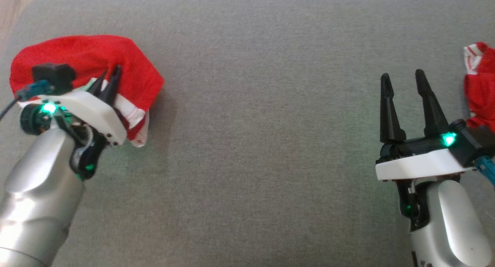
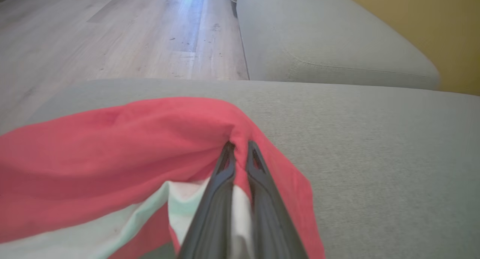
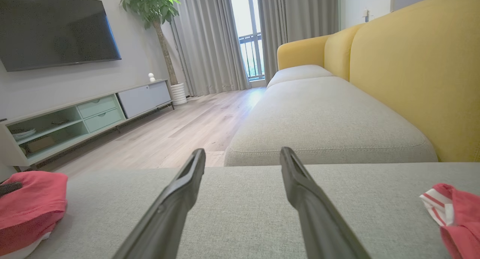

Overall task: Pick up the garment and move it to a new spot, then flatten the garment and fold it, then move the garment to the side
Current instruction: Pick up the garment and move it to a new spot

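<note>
Grey sofa cushion (image 1: 263,124) is taking up nearly the whole stage, stretching wide between the two claws. Next in size, the red garment (image 1: 85,54) is lying bunched at the far left end of that cushion, heaped around and beyond the left gripper (image 1: 111,74), its white-striped hem (image 1: 133,114) trailing back beneath the wrist. That claw is clenching a fold of the red cloth, fingers pressed close with fabric puckering at their tips. Well apart, the right gripper (image 1: 402,74) is hovering with its fingers spread wide, holding nothing, bare cushion ahead of it. Just off its outer side a smaller red and white piece (image 1: 479,96) is sitting. Whether it belongs to the same clothing I cannot tell, since it is running off the edge of sight.

Trouble I am expecting: the pinch may be catching only a thin layer, so a lift could be dragging the heap or letting it slip free. The garment is also lying near the cushion's end, where a careless pull could be tipping it onto the floor.
</note>
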### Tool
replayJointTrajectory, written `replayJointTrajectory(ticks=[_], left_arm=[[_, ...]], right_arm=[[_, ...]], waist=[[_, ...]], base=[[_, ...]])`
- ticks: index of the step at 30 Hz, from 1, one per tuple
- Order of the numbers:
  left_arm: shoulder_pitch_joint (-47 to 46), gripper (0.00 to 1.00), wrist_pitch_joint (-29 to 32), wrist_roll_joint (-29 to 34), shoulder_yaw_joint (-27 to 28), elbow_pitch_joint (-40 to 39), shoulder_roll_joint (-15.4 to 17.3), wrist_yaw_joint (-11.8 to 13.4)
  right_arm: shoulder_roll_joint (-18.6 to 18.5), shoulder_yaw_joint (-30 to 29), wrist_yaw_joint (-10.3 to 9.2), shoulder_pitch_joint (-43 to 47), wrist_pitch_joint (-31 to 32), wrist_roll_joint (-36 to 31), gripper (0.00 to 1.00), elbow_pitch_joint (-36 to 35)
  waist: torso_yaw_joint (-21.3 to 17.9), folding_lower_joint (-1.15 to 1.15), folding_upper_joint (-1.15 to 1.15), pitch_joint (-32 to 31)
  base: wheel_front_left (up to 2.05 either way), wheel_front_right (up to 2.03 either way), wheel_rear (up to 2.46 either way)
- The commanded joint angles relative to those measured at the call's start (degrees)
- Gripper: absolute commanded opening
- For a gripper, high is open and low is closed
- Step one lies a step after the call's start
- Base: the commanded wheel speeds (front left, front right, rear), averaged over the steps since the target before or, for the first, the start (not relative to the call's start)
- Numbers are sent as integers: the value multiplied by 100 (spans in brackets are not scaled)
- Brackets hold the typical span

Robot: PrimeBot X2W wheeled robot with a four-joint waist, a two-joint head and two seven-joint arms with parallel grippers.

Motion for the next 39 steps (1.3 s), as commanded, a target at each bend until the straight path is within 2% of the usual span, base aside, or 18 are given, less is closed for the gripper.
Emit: replayJointTrajectory(ticks=[1,11,17,25,32,33,34,39], left_arm=[[-209,0,-101,86,117,-216,187,9],[43,0,-263,274,-395,-1134,-634,190],[95,0,-370,470,-753,-1618,-1294,465],[-66,0,-614,761,-1129,-1580,-1928,783],[-396,0,-1071,730,-1421,-1213,-2128,1118],[-449,45,-1146,640,-1501,-1199,-2131,1154],[-507,100,-1240,561,-1594,-1188,-2132,1195],[-741,100,-1603,183,-1879,-955,-2135,1325]], right_arm=[[-8,158,-5,-3,-72,54,100,-133],[-8,295,-5,3,-323,322,100,207],[-8,313,-5,-61,-429,422,100,325],[-8,446,-5,-107,-495,503,100,432],[-8,609,-5,-192,-521,553,100,515],[-8,643,-5,-208,-523,561,100,531],[-8,672,-5,-224,-524,569,100,546],[-8,655,-5,-297,-529,584,100,549]], waist=[[-109,1,0,-112],[-538,1,0,-352],[-861,1,0,-347],[-1182,1,0,-239],[-1431,1,0,-132],[-1464,1,0,-123],[-1491,1,0,-113],[-1480,1,0,-37]], base=[[0,0,0],[0,0,0],[0,0,0],[0,0,0],[0,0,0],[0,0,0],[0,0,0],[0,0,0]])
